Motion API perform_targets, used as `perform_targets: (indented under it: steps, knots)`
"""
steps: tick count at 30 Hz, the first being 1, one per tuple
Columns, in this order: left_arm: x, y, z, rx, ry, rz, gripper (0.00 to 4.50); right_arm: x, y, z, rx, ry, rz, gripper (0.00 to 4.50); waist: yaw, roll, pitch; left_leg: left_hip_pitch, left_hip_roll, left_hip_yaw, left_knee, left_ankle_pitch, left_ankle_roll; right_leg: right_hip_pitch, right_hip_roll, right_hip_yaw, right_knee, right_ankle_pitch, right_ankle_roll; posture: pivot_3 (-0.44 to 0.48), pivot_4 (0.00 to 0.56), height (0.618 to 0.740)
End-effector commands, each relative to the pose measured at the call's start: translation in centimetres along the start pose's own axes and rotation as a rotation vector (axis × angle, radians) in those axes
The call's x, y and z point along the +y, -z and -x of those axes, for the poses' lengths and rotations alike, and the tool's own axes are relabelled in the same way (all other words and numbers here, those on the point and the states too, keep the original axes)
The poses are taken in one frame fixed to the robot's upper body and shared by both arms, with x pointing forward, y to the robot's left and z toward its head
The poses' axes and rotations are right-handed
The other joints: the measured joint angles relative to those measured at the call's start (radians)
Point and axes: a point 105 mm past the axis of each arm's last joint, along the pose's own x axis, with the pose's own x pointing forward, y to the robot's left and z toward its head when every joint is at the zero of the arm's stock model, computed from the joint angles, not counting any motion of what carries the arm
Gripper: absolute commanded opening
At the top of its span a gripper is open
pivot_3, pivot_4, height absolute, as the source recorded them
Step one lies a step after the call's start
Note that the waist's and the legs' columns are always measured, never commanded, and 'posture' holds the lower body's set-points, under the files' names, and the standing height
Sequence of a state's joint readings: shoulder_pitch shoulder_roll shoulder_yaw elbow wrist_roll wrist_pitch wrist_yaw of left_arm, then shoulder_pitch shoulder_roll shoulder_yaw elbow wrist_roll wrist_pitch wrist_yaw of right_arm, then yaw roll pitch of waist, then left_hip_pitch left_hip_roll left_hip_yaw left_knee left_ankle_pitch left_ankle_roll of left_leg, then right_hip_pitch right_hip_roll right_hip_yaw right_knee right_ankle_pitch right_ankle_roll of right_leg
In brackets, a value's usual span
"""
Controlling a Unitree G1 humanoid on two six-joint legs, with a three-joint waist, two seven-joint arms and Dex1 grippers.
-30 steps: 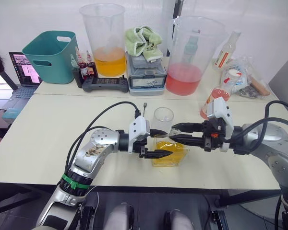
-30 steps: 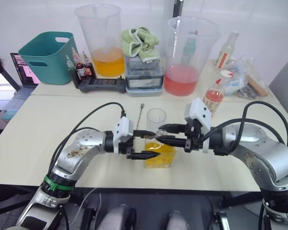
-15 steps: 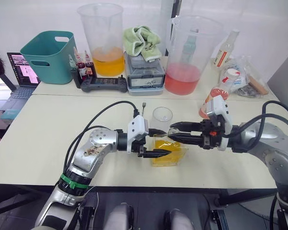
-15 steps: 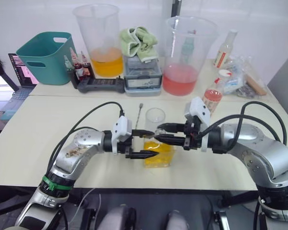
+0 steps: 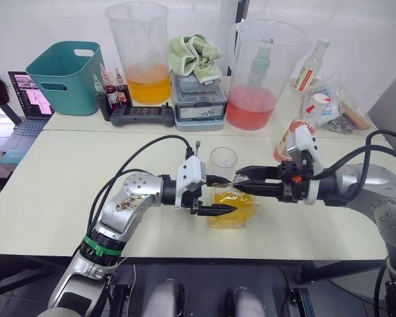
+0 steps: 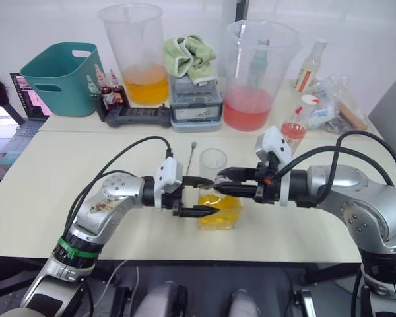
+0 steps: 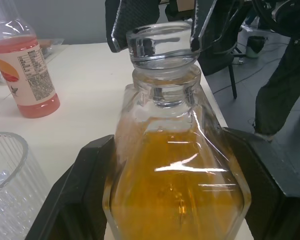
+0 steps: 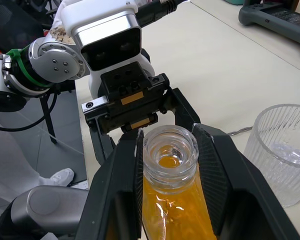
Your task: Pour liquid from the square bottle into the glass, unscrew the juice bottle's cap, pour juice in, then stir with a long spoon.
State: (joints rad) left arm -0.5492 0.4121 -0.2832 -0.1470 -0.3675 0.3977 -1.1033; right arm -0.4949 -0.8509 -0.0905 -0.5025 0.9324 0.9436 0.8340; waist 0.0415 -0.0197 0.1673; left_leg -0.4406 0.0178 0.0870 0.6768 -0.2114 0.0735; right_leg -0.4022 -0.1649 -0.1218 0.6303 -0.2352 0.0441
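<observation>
- Step one is in hand: opening the square bottle (image 5: pixel 233 206) so it can be poured into the glass (image 5: pixel 224 163).
- The left gripper (image 5: pixel 219 196) has its jaws closed on the bottle's body, one finger on each flat side, as the left wrist view shows; the bottle stands on the table (image 5: pixel 66 178).
- The right gripper (image 5: pixel 243 179) comes in from the opposite side with its jaws narrowed around the bottle's top, fingers (image 8: pixel 121 176) flanking the round clear stopper (image 8: pixel 170 145).
- The glass sits just beyond the two sets of jaws, close beside the bottle and holding what look like clear pieces of ice.
- The juice bottle (image 5: pixel 294 137) waits behind the right gripper, its white cap (image 5: pixel 319 101) on. A thin spoon (image 5: pixel 198 149) pokes out near the glass, mostly hidden by the left gripper.
- Next move, by my reading: the right jaws lift the stopper straight off while the left jaws hold the body steady, then a tilt toward the glass.
- Against a second ago, little changes: both grippers hold the same grips, bottle and glass unmoved; the right forearm sits slightly differently, though the camera has shifted too.
</observation>
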Motion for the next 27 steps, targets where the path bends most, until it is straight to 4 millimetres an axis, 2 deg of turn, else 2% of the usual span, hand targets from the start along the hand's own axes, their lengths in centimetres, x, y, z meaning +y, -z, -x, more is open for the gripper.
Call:
perform_targets:
  steps: [1, 5, 9, 15, 21, 24, 27]
  knots:
    - [-1.1, 1.6, -0.8, 0.068, 0.061, 0.059, 2.77, 2.4, -6.1, 0.9, -0.177, -0.047, 0.277, 1.02, 0.0, 0.0, 0.0, 0.0, 0.0, 0.0, 0.0, 0.0, 0.0, 0.0, 0.0, 0.0, 0.0, 0.0, 0.0, 0.0, 0.15, 0.736]
    - [-1.0, 1.7, -0.7, 0.075, 0.062, 0.069, 2.77, 2.9, -5.8, 0.4, -0.13, -0.07, 0.313, 1.02, -0.002, 0.003, -0.001, 0.0, 0.0, 0.0, 0.0, 0.0, 0.0, 0.0, 0.0, 0.0, 0.0, 0.0, 0.0, 0.0, 0.15, 0.736]
    - [-1.1, 1.8, -0.7, 0.084, 0.069, 0.075, 2.77, 3.0, -5.4, 0.1, -0.101, -0.078, 0.334, 1.02, 0.0, 0.001, -0.003, 0.002, 0.001, -0.003, 0.0, 0.0, 0.0, 0.005, 0.004, 0.0, -0.001, 0.0, 0.0, 0.0, 0.15, 0.736]
    - [-1.1, 1.8, -0.7, 0.088, 0.069, 0.08, 2.77, 2.4, -5.5, 0.8, -0.122, -0.046, 0.31, 1.02, -0.002, 0.001, -0.003, 0.002, 0.001, -0.003, 0.0, 0.0, 0.0, 0.005, 0.003, 0.002, -0.002, 0.0, 0.001, 0.0, 0.15, 0.736]
    - [-0.9, 1.6, -0.8, 0.072, 0.057, 0.067, 2.77, -0.9, -6.6, 5.0, -0.192, 0.162, 0.265, 1.02, 0.0, 0.001, -0.003, 0.002, 0.001, -0.002, 0.001, 0.0, 0.0, 0.006, 0.003, 0.002, -0.002, 0.0, 0.001, 0.0, 0.15, 0.736]
    - [-0.8, 1.3, -0.7, 0.047, 0.035, 0.068, 2.77, -4.0, -5.3, 9.3, -0.16, 0.385, 0.239, 1.02, 0.004, 0.001, -0.003, 0.002, 0.001, -0.002, 0.001, 0.0, 0.0, 0.006, 0.003, 0.002, -0.002, 0.0, 0.001, 0.0, 0.15, 0.736]
    - [-0.6, 0.9, -0.6, 0.021, 0.015, 0.072, 2.77, -6.9, -3.0, 13.6, -0.124, 0.615, 0.187, 1.02, 0.005, 0.001, -0.003, 0.003, 0.0, -0.002, 0.001, -0.001, 0.001, 0.008, 0.003, 0.002, -0.003, 0.0, 0.001, 0.0, 0.15, 0.736]
